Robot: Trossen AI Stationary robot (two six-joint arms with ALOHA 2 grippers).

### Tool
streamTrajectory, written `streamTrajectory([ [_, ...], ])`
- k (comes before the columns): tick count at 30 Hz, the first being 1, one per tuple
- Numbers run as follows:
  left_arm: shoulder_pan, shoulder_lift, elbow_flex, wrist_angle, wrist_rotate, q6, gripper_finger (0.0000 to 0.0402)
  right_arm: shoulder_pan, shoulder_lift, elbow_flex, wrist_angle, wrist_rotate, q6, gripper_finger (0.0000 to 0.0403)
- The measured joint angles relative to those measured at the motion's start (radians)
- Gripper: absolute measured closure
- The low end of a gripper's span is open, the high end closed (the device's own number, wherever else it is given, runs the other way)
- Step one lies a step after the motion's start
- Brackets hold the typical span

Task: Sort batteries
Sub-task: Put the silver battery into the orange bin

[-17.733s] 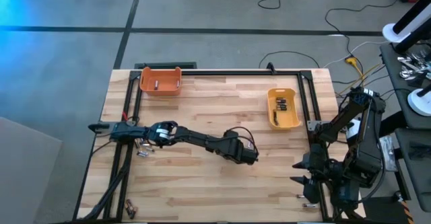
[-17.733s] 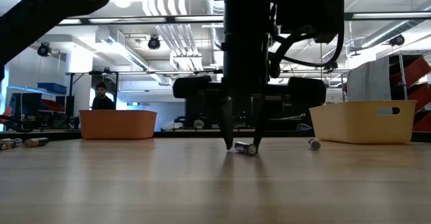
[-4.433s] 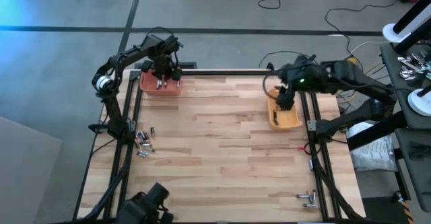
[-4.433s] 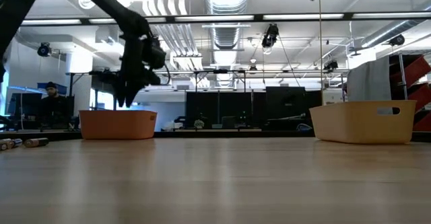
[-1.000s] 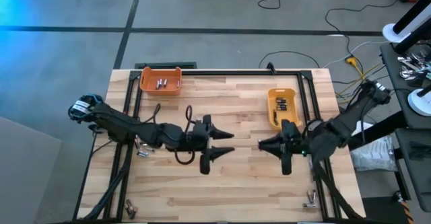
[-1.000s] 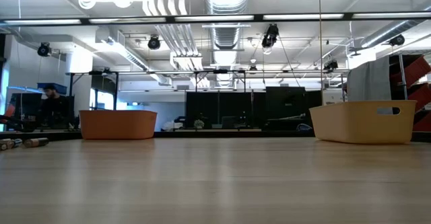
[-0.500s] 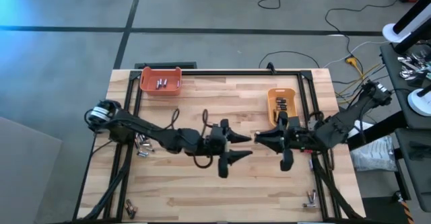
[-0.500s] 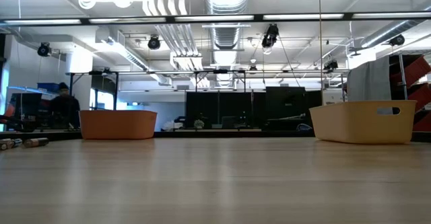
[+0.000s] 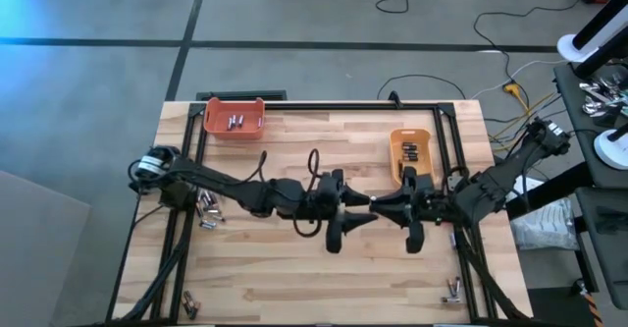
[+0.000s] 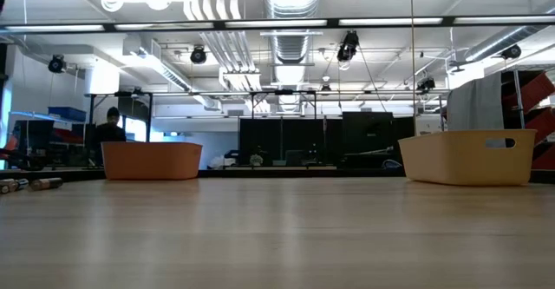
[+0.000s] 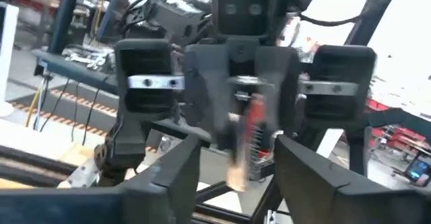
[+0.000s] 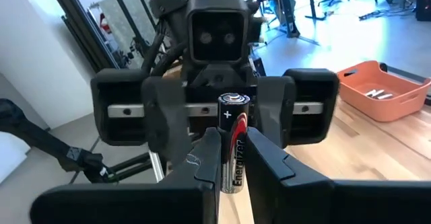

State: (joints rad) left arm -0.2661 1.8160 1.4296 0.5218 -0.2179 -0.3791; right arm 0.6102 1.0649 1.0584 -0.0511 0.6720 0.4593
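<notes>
Above the table's middle my two grippers meet tip to tip. My right gripper (image 9: 379, 207) (image 12: 232, 167) is shut on a black-and-red battery (image 12: 233, 140). My left gripper (image 9: 363, 209) (image 11: 239, 160) faces it, open, with one finger on each side of that battery (image 11: 248, 140); whether they touch it I cannot tell. More batteries lie in a heap (image 9: 208, 209) at the table's left edge. Others lie in the orange bin (image 9: 235, 121) and the yellow bin (image 9: 410, 154). Neither arm shows in the low view. My right gripper pinches the battery's lower half (image 12: 233, 177) between its two fingers. The fingers come level from the table's right side and lie across the battery. The battery stands upright, its plus end (image 12: 233, 100) up, lifted clear of the table.
The orange bin (image 10: 152, 160) stands at the far left and the yellow bin (image 10: 468, 157) at the far right. A few loose batteries lie at the near left corner (image 9: 186, 307) and the near right corner (image 9: 451, 290). A person (image 10: 108, 131) stands beyond the table.
My left gripper has gone toward the table's right edge, up to my right gripper, and its fingers now flank the held battery. My right gripper has risen and moved toward the table's middle, and now holds the battery.
</notes>
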Motion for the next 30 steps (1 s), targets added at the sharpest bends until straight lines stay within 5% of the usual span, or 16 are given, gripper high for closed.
streamTrajectory([
  [10, 0.002, 0.005, -0.003, -0.044, 0.005, 0.005, 0.0368, 0.0, 0.033, 0.0, -0.002, 0.008, 0.014, 0.0363],
  [17, 0.007, -0.024, -0.002, -0.161, -0.017, 0.041, 0.0371, -0.002, 0.051, 0.0, -0.003, 0.046, 0.019, 0.0335],
  [25, 0.033, -0.155, -0.003, -0.629, -0.165, 0.085, 0.037, -0.001, -0.008, 0.001, -0.006, 0.055, -0.005, 0.0231],
  [30, 0.15, -0.256, -0.039, -0.873, -0.194, 0.038, 0.0365, -0.012, -0.063, 0.0, -0.02, 0.115, -0.132, 0.019],
])
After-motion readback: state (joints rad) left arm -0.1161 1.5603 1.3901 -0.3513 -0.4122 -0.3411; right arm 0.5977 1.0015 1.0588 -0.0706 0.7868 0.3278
